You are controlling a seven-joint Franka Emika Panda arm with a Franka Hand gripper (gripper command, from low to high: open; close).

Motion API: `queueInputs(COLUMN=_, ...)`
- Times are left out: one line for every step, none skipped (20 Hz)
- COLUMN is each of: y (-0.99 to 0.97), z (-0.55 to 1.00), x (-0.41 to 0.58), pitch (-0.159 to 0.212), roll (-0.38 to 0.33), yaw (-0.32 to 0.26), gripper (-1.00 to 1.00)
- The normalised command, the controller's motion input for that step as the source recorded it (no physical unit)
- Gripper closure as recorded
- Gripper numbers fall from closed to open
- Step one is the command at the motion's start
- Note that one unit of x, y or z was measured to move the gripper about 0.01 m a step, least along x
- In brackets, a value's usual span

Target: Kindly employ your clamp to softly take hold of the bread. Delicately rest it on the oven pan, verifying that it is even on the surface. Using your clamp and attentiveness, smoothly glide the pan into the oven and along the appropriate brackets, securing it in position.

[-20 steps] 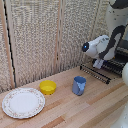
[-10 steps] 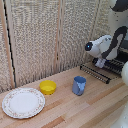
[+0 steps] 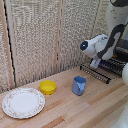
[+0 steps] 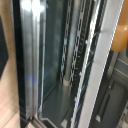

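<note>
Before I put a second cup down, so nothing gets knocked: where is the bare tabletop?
Bare wood lies in front of the blue mug and between the yellow bowl and the plate. It is crowded at the exterior view's right, where the arm hangs over the oven pan.

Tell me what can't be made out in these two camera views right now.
- Oven: exterior view, cut off by the exterior view's right edge.
- Bread: wrist view, only a blurred orange patch at the edge.
- Oven pan: far end hidden by the arm.
</note>
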Motion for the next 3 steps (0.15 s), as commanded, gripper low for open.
queueInputs(y=0.00, z=0.39, x=0.231, pitch=0.000, roll=0.038, yaw=-0.186, gripper=-1.00)
queueInputs(y=0.00, z=0.31, x=0.271, pitch=0.001, roll=0.049, yaw=-0.196, gripper=-1.00)
queueInputs(y=0.00, z=0.19, x=0.240, pitch=0.027, roll=0.057, yaw=-0.165, gripper=-1.00)
